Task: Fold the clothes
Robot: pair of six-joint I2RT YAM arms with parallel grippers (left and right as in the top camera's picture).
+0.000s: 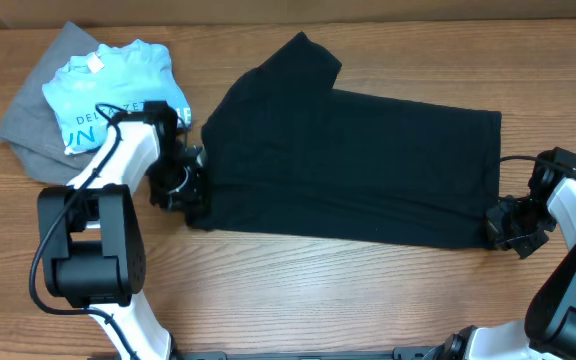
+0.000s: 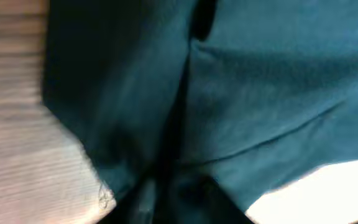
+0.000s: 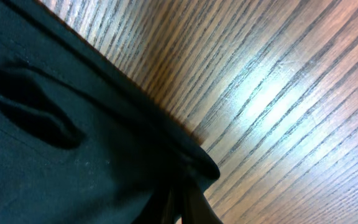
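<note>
– Right gripper (image 1: 503,228) is clamped on the near right corner of the black shirt (image 1: 368,165). My wrist camera shows the hem bunched into a small knot just where the fingers meet.

– And the left gripper (image 1: 190,190)?

– It sits at the shirt's near left corner with cloth running right up to it. That view is a blur, so I cannot tell whether it is closed on anything.

– How will the shirt handle?

– Light and limp, I judge. It is a soft matte knit with no stiffness, so it should sag between two holds and drag on the wood-grain table (image 1: 368,300). The corners and the stitched hem look like the firmest places to pinch. It lies flat across the middle of the table, one sleeve poking out on the far side. It is near the blue shirt (image 1: 118,85), which lies on the grey garment (image 1: 33,125) at the far left, but apart from it.
</note>
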